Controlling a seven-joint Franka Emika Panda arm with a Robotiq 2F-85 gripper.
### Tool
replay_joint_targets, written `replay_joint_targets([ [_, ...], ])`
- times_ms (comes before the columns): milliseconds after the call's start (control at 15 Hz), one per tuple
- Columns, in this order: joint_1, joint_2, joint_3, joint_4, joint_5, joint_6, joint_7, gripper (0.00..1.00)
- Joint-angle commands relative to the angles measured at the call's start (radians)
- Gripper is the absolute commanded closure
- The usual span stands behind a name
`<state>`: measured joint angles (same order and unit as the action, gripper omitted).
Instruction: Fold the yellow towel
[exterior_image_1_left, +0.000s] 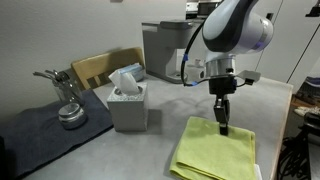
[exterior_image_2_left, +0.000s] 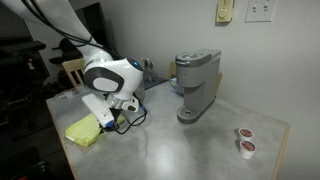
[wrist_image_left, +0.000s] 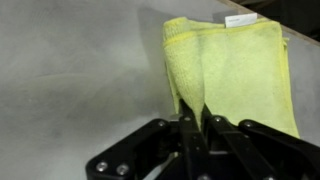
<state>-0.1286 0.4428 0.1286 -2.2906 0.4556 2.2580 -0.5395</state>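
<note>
The yellow towel (exterior_image_1_left: 215, 150) lies in flat layers on the grey table near its front edge. It also shows in an exterior view (exterior_image_2_left: 83, 132) and in the wrist view (wrist_image_left: 235, 70). My gripper (exterior_image_1_left: 222, 125) slants down at the towel's far edge. In the wrist view my gripper (wrist_image_left: 197, 118) is shut on a pinched fold of the towel, which rises between the two fingers. The towel's white tag (wrist_image_left: 240, 20) shows at its right edge.
A grey tissue box (exterior_image_1_left: 127, 100) stands beside the towel. A dark grey mat (exterior_image_1_left: 45, 135) holds a jar of utensils and a small metal tin (exterior_image_1_left: 68, 105). A coffee machine (exterior_image_2_left: 195, 85) stands mid-table, with two coffee pods (exterior_image_2_left: 244, 140) near the table edge (exterior_image_2_left: 270, 160). A wooden chair (exterior_image_1_left: 100, 68) stands behind.
</note>
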Motion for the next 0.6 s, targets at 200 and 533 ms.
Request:
replay_joint_targets([
  [200,-0.011,-0.076,-0.005,-0.028,-0.007,-0.010,0.015,0.99],
  [533,-0.021,-0.126,-0.026,-0.046,0.015,0.000,0.026,0.99],
])
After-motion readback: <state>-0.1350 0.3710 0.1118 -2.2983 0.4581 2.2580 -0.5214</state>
